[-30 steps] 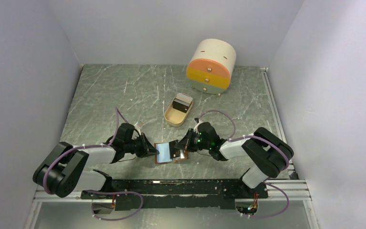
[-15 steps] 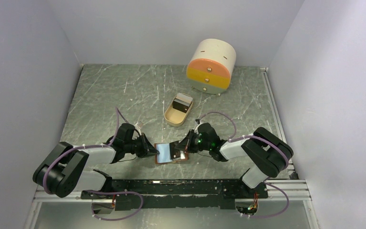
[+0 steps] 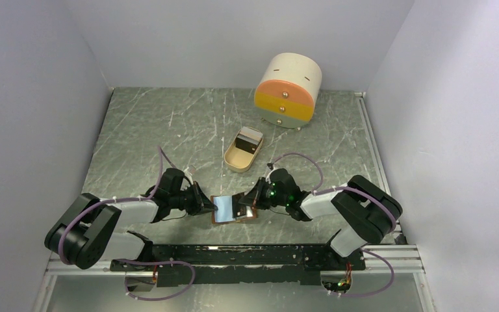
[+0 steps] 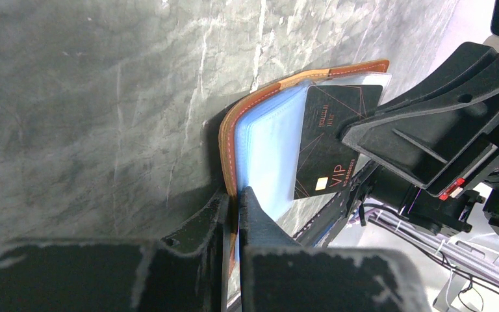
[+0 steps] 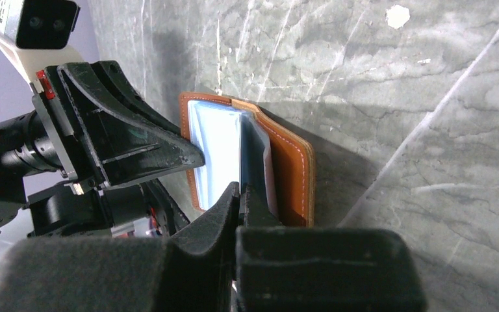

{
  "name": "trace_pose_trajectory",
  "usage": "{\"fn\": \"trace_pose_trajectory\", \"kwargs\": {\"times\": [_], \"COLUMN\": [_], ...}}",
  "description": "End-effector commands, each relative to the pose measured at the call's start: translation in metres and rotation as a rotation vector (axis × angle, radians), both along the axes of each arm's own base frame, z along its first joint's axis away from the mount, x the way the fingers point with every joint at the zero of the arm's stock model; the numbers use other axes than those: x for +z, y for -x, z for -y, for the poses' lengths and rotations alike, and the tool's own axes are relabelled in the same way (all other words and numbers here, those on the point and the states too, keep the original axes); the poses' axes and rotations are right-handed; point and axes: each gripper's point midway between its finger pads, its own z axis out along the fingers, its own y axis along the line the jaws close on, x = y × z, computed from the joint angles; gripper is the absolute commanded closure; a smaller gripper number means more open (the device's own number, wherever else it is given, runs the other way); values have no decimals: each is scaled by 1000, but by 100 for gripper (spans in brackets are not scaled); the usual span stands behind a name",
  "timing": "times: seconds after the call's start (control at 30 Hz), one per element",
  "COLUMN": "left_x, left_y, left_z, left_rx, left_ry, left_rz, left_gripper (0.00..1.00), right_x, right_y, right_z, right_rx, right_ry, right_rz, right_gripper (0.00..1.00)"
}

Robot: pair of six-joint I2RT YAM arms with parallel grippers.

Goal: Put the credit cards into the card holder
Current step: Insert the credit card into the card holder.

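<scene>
The tan leather card holder (image 3: 225,208) stands open between my two grippers near the table's front. My left gripper (image 3: 209,207) is shut on its left leather cover, seen close in the left wrist view (image 4: 234,194), where the clear pockets (image 4: 266,143) glare blue. My right gripper (image 3: 245,207) is shut on a dark credit card (image 4: 328,140) printed VIP. Its far end lies against the clear pockets. In the right wrist view the gripper (image 5: 240,190) pinches the card's near edge (image 5: 255,159) beside the right leather cover (image 5: 289,169). More cards (image 3: 249,138) stand in the tray.
A beige oval tray (image 3: 232,161) sits just behind the card holder. A round cream-and-orange drawer box (image 3: 287,91) stands at the back right. Grey walls close in left, right and back. The black base rail (image 3: 234,253) runs along the near edge.
My right gripper has shifted very slightly with the card. Both grips and the card holder look the same.
</scene>
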Motion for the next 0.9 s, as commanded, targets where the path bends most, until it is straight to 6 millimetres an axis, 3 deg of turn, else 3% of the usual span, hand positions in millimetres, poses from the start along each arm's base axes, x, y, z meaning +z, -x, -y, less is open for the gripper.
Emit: {"fn": "trace_pose_trajectory", "kwargs": {"times": [0.0, 0.53, 0.87], "left_x": [-20, -19, -17], "left_y": [13, 11, 10], "left_z": [-10, -9, -6], "left_rx": [6, 6, -13], "left_ry": [-74, -77, -73], "left_rz": [-46, -42, -44], "left_gripper": [91, 91, 91], "right_x": [-8, -13, 3], "right_y": [6, 10, 15], "right_z": [8, 7, -8], "right_rx": [-11, -10, 69], "right_ry": [35, 38, -72], "right_rz": [-23, -43, -3], "right_gripper": [100, 100, 100]}}
